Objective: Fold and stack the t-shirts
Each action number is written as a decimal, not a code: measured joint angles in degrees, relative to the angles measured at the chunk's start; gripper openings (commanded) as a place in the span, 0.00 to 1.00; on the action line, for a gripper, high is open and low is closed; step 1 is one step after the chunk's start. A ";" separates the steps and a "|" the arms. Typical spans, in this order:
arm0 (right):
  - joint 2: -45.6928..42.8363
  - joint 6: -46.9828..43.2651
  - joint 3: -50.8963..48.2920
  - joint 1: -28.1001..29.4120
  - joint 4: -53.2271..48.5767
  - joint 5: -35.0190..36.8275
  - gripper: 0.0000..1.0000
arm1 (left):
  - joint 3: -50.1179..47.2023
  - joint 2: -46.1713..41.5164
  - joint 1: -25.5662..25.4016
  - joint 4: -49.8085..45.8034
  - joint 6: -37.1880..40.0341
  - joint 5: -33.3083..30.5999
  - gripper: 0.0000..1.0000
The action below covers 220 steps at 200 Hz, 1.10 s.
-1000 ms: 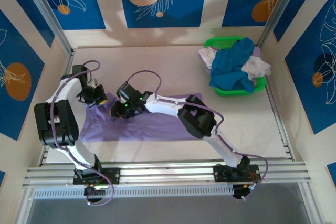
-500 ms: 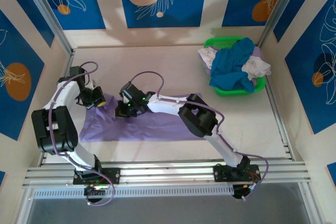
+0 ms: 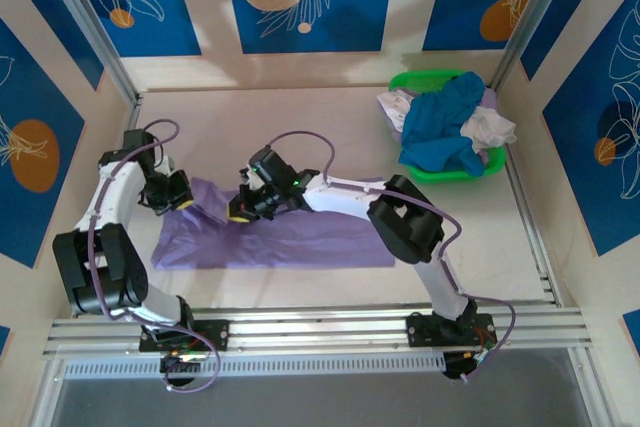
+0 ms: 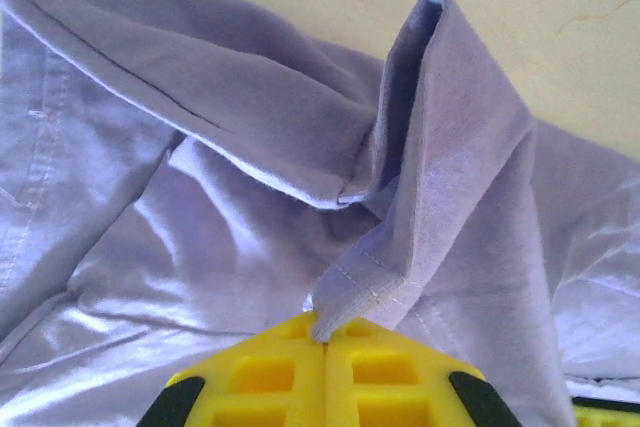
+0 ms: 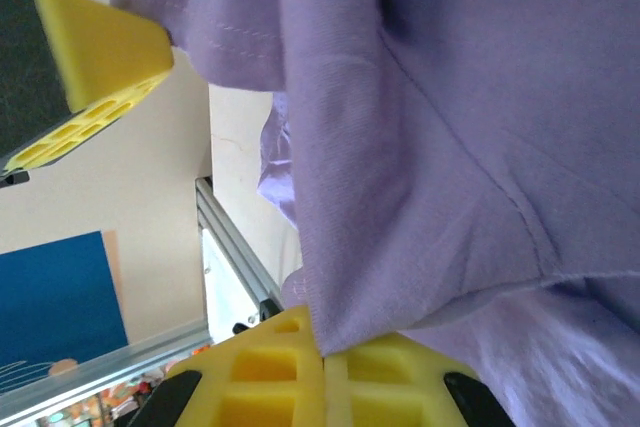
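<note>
R pincer [image 3: 241, 213] shifted right; lavender tee [image 3: 300, 243] creased.

One lavender t-shirt [image 3: 300, 242] lies on the single worktop [image 3: 300, 117], and one green basket [image 3: 450, 175] stands on it as well. In the basket there is one teal-blue t-shirt [image 3: 445, 127], along with white t-shirts [image 3: 492, 127] that show as two separate patches, one at each side of the teal one; whether they make two shirts or more cannot be told from the heap. There are two robot arms, one left arm [image 3: 112, 192] and one right arm [image 3: 405, 232].
</note>
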 measured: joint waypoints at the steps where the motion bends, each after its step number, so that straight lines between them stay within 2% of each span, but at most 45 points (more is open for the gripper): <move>1: -0.02 0.04 -0.07 -0.02 0.00 -0.07 0.00 | -0.04 -0.09 0.00 -0.09 0.00 0.00 0.00; 111: -0.26 0.07 -1.79 -1.81 -4.57 -10.60 0.00 | -5.33 -11.41 0.35 -12.24 -0.13 -3.39 0.00; 202: -2.62 -5.35 -2.58 -3.04 -14.60 -12.35 0.00 | -14.58 -17.09 0.46 -16.24 -1.73 -1.84 0.00; 220: -2.62 -6.38 -2.60 -3.34 -16.39 -12.41 0.00 | -15.10 -17.70 0.46 -16.57 -1.77 -1.25 0.10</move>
